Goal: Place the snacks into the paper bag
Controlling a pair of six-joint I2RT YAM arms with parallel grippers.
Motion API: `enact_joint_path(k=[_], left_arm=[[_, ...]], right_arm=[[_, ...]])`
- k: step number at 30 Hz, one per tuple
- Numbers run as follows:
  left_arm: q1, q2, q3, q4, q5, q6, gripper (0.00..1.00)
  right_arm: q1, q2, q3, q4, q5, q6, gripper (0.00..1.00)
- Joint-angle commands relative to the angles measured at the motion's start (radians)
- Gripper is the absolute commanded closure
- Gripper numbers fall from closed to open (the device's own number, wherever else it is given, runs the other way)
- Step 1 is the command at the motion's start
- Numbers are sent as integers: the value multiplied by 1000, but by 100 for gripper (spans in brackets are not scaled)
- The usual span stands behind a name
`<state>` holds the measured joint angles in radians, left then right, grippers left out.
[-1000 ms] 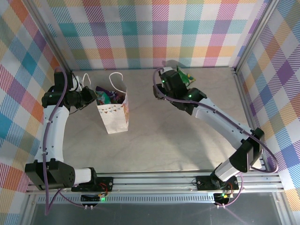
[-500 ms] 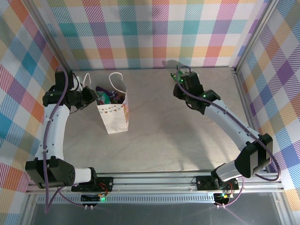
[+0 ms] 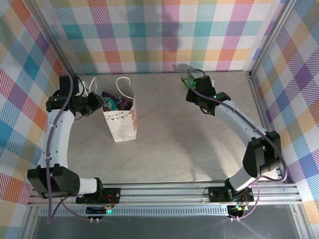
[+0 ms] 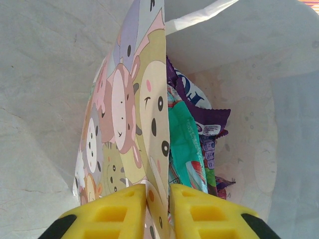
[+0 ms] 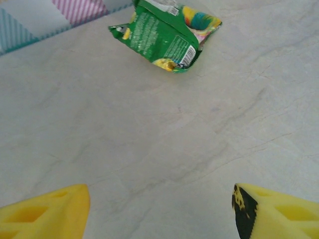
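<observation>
Green snack packet (image 5: 164,37) looks light, crinkly, slippery: pinch its crimped edge. Your right gripper (image 5: 160,201) stands apart, empty; left gripper (image 4: 158,194) clamps the paper bag (image 4: 127,114) wall

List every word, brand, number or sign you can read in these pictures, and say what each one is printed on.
Nothing is clear enough to quote.
On the green packet: a barcode and fine print, too blurred to read.
On the purple packet: white lettering, partly hidden, and label print too small to read.
On the paper bag: cartoon animal faces, no words.
</observation>
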<state>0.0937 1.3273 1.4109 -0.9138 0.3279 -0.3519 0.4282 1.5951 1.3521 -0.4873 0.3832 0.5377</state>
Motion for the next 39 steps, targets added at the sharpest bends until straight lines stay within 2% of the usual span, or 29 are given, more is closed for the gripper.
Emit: enact_joint_path(k=[1,6,28,39], left_arm=[[-5,11,33,-17,-10,-6,80],[-5,13,35,-18,-18,-2,79],[-5,-14,45,-24,-61,-1,77],[-5,3,71,-39,-64,-1,75]], right_arm=[[-11,58,81,10,50,-63,23],[-19,167,183,-5,82,-116,21],[-62,522,558,-83,82,-253,20],[-71,762,845,-173,129,-348,17]])
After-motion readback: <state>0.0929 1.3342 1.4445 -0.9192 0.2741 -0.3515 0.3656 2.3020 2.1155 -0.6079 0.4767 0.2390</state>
